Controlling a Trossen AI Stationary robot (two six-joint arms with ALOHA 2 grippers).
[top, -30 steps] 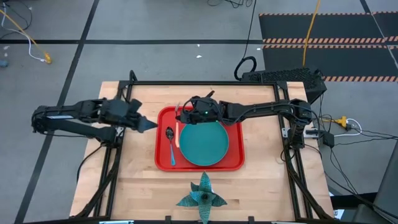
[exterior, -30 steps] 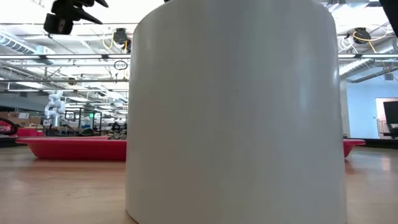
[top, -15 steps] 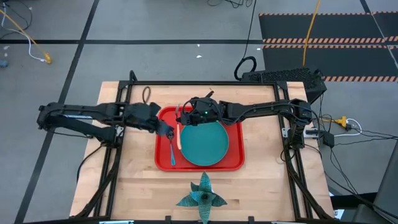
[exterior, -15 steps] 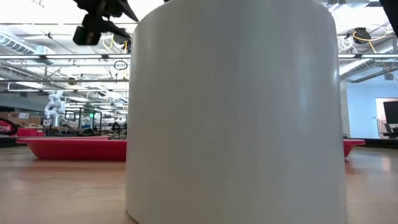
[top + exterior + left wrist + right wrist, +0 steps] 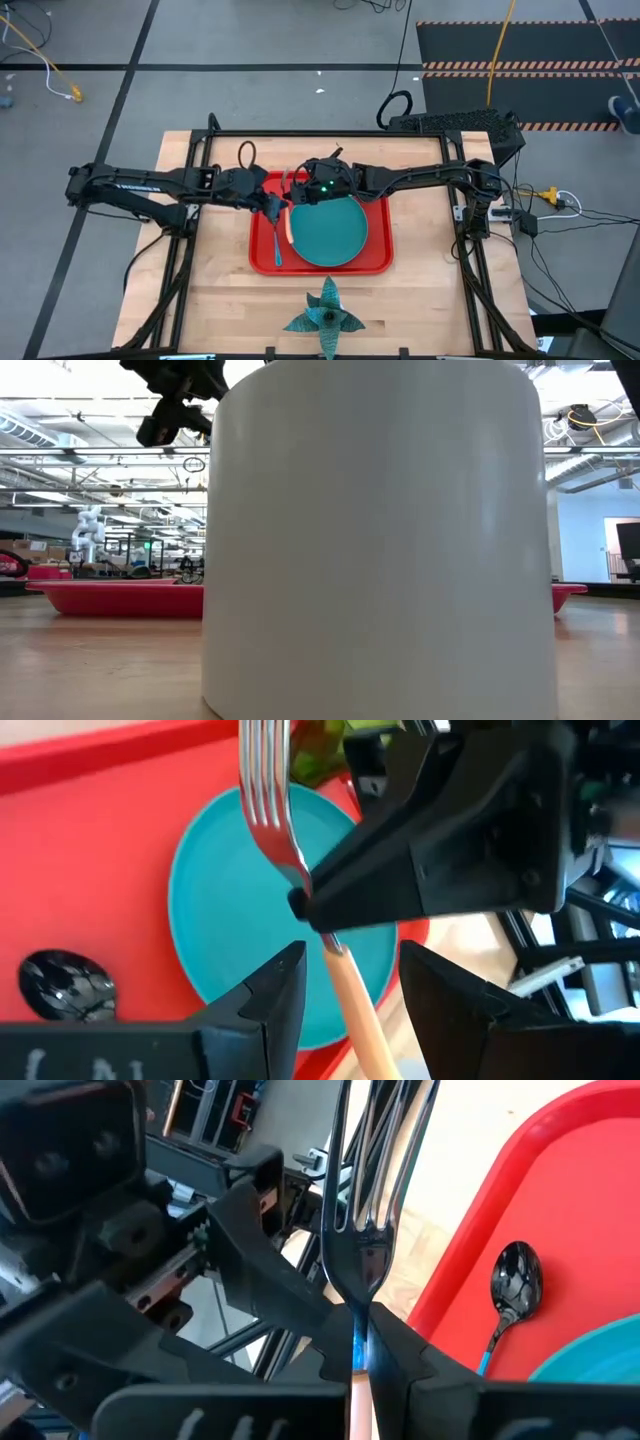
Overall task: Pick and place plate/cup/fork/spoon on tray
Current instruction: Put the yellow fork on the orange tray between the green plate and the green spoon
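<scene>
The red tray (image 5: 262, 262) lies mid-table with the teal plate (image 5: 330, 232) on it. The blue-handled spoon (image 5: 275, 238) lies on the tray left of the plate. My right gripper (image 5: 360, 1355) is shut on the orange-handled fork (image 5: 286, 218) between spoon and plate. My left gripper (image 5: 345, 980) is open, one finger on either side of the fork's orange handle (image 5: 355, 1020), touching nothing. A green shape (image 5: 315, 750) behind my right gripper may be the cup. Whether the fork rests on the tray I cannot tell. My right gripper pinches the fork's metal neck (image 5: 362, 1315) between its two fingers, just below the tines and above the orange handle. The fingers come from the table's right side and lie across the fork. The tines (image 5: 265, 800) point toward the table's far edge.
A teal star-shaped spiky object (image 5: 323, 315) lies near the table's front edge. A white cylinder (image 5: 380, 540) fills most of the low view and hides the tray's middle. Bare wood shows left and right of the tray.
My left gripper has gone from the table's left side toward the right, over the tray's left rim, up to the fork's handle. My right gripper and the fork have kept still.
</scene>
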